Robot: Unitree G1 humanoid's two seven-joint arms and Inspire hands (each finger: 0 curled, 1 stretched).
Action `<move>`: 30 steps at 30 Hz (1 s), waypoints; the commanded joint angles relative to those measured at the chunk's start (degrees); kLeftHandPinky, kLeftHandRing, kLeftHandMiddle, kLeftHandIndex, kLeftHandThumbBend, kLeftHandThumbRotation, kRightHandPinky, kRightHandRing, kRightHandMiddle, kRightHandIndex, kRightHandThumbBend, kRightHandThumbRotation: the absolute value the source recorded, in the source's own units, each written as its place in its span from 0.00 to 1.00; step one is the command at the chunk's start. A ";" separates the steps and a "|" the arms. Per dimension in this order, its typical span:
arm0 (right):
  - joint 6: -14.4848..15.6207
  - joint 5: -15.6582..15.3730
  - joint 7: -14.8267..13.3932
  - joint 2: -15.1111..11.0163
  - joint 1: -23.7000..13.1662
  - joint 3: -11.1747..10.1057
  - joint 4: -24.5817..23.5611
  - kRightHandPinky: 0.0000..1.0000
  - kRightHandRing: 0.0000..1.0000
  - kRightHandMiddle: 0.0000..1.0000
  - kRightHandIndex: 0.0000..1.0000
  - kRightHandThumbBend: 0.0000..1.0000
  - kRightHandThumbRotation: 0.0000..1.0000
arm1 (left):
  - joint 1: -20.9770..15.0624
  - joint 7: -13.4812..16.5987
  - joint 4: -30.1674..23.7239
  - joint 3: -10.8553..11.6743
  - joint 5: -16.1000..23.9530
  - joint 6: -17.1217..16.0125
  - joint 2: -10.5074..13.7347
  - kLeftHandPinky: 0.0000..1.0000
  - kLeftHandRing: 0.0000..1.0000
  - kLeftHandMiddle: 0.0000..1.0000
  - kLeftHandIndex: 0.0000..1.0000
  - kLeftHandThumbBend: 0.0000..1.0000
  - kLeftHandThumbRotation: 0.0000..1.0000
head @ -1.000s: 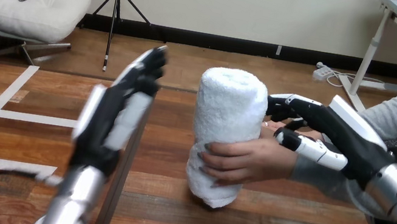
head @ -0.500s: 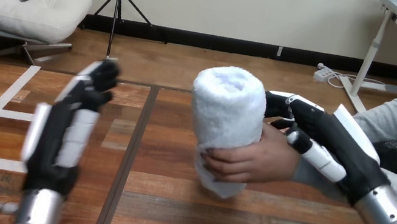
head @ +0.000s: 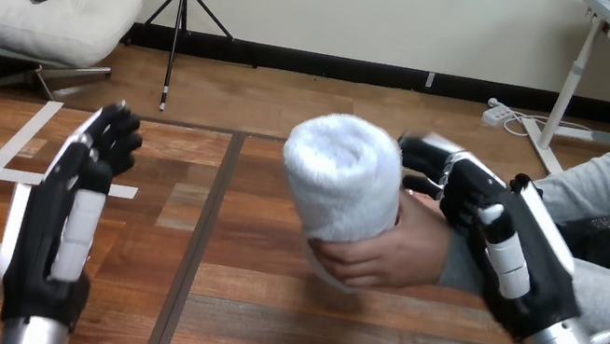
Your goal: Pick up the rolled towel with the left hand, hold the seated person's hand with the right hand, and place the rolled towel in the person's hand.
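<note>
Fingers [head: 458,182] of right hand [head: 529,278] curl behind the person's hand [head: 405,251], thumb lying across the wrist. Just beside those fingers, rolled towel [head: 342,183] sits tilted, gripped by the person's hand. Well apart from it, left hand [head: 59,228] hovers over table [head: 272,337], fingers straight and together, empty.

Inspection for legible markings: I can read no text, label, number or sign. The rolled towel [head: 343,179] presents plain white cloth with no tag visible. The white shells on my left hand [head: 63,234] and my right hand [head: 514,256] carry no print that I can make out. The tabletop [head: 272,337] shows wood grain and strips of plain white tape, with no writing on either.
</note>
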 commanded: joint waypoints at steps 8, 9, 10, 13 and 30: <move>0.83 1.35 -1.29 6.61 2.15 -1.42 -4.84 1.00 0.94 0.94 0.93 1.00 1.00 | -1.31 -3.42 3.12 0.13 -2.52 -3.88 -0.97 0.84 0.84 0.85 0.84 0.74 0.87; 0.88 1.31 -1.20 6.75 2.20 -1.53 -4.87 1.00 0.94 0.94 0.93 1.00 1.00 | -1.39 -3.56 3.35 0.19 -2.55 -4.05 -0.97 0.84 0.84 0.85 0.85 0.73 0.87; 1.42 1.49 -1.37 7.14 2.58 -1.56 -5.32 1.00 0.95 0.94 0.93 1.00 1.00 | -1.27 -3.33 3.32 0.22 -2.37 -3.92 -1.12 0.84 0.84 0.85 0.85 0.72 0.87; 2.11 1.77 -1.36 8.05 3.40 -1.72 -6.05 1.00 0.95 0.95 0.94 1.00 1.00 | -1.21 -3.14 3.93 0.33 -2.11 -4.26 -1.35 0.85 0.84 0.85 0.85 0.71 0.88; 2.49 2.30 0.35 10.24 4.77 -2.63 -5.97 1.00 0.97 0.96 0.95 1.00 1.00 | -3.12 -3.70 10.59 0.73 -2.46 -6.95 -2.30 0.83 0.83 0.84 0.82 0.69 0.88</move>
